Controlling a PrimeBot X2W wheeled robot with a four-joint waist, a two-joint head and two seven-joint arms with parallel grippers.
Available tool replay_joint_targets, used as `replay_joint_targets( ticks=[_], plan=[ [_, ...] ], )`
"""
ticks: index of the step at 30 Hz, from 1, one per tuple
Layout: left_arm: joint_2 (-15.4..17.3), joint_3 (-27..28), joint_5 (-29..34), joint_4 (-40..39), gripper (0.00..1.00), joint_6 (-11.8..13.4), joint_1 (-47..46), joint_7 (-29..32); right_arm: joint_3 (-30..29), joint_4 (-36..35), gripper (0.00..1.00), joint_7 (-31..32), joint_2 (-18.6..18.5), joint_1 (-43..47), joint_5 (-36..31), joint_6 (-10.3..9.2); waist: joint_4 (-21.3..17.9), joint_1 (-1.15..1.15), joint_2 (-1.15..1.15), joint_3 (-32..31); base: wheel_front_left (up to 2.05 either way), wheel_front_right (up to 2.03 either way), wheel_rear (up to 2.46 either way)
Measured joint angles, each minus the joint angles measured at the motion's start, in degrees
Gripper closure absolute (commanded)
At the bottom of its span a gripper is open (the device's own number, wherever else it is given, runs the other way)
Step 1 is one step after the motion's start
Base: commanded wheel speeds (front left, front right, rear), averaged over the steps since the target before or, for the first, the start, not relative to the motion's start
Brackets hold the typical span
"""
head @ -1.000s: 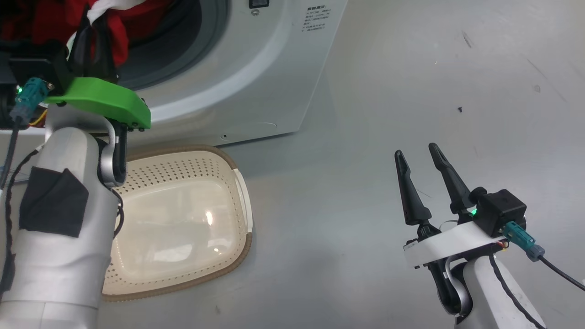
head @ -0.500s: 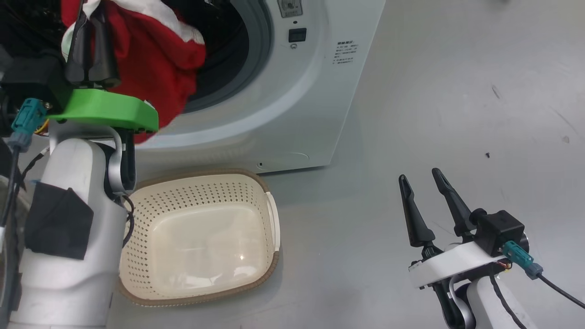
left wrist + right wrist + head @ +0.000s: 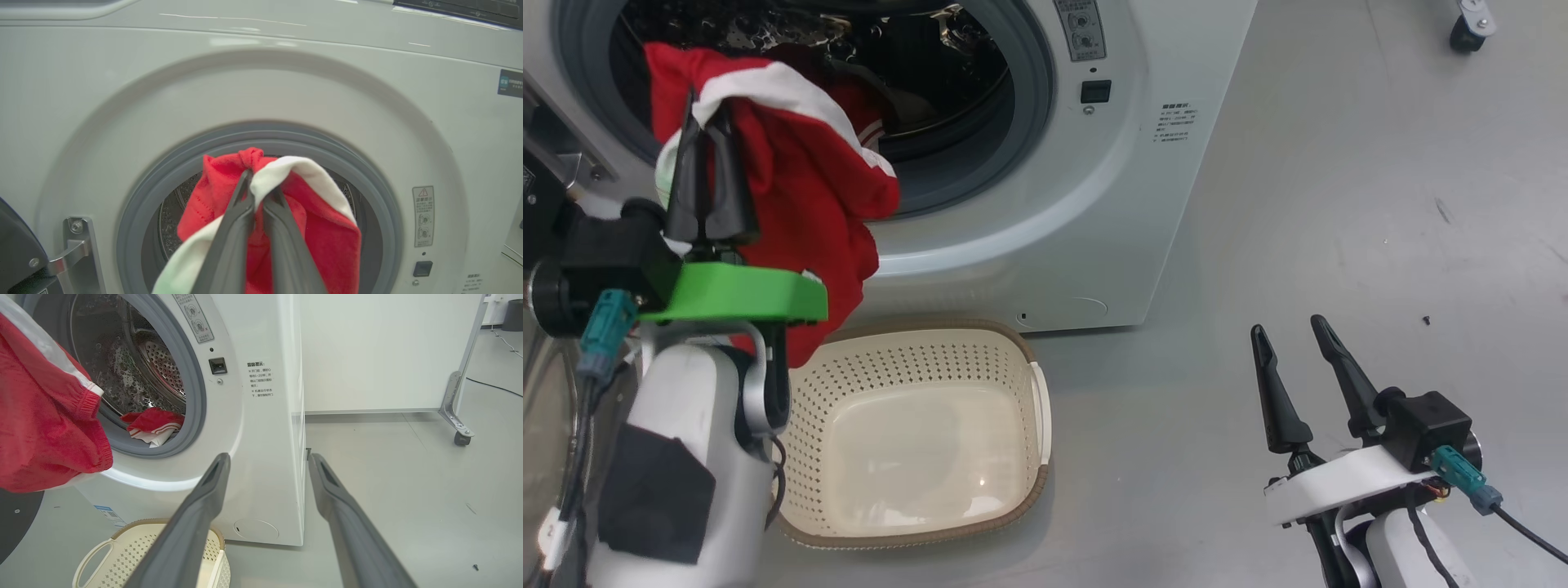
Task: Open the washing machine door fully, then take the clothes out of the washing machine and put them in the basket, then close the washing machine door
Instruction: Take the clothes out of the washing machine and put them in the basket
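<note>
The left gripper (image 3: 707,114) is holding a red garment (image 3: 800,188) with white trim, its jaws pressing together on the cloth, just in front of the opening of the washing machine (image 3: 1094,212). The garment is hanging over the far left corner of the basket (image 3: 915,359) (cream, sitting on the floor (image 3: 1339,204) just before the machine). A second red garment (image 3: 153,422) is lying inside the drum (image 3: 122,375), near the grey seal (image 3: 192,396). The right gripper (image 3: 1287,327) is hovering at the right, jaws standing wide apart and gripping nothing.
</note>
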Motion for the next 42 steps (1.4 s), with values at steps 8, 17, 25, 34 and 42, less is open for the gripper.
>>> replay_joint_targets(
  ticks=[8,17,25,34,42],
  plan=[
    [-0.41,0.32,-0.93,-0.16,1.0,0.6,10.26,0.0,0.8,-0.68,0.0,0.0,-0.02,0.1,-0.18,0.43,0.55,0.0,0.0,0.73,0.0,0.0,0.0],
    [-0.97,-1.23,-2.99,4.68,1.0,0.68,16.24,2.38,1.71,-1.88,0.0,0.0,-0.02,-0.26,-0.38,0.51,-0.37,0.0,0.0,3.73,0.0,0.0,0.0],
    [-0.78,-2.82,-3.0,10.65,1.0,0.66,16.34,5.8,2.96,-3.63,0.0,0.0,-0.04,-2.18,0.0,0.51,-2.37,0.0,0.0,7.64,0.0,0.0,0.0],
    [0.98,-2.58,-3.55,17.36,1.0,-0.37,11.84,10.57,3.28,-5.44,0.0,0.0,-0.03,-4.38,0.54,0.51,-5.61,0.0,0.0,13.22,0.0,0.0,0.0],
    [2.31,-1.8,-4.6,24.61,1.0,-2.2,6.36,14.89,3.5,-5.98,0.0,0.0,-0.03,-6.82,1.13,0.51,-8.66,0.0,0.0,18.42,0.0,0.0,0.0]
  ],
)
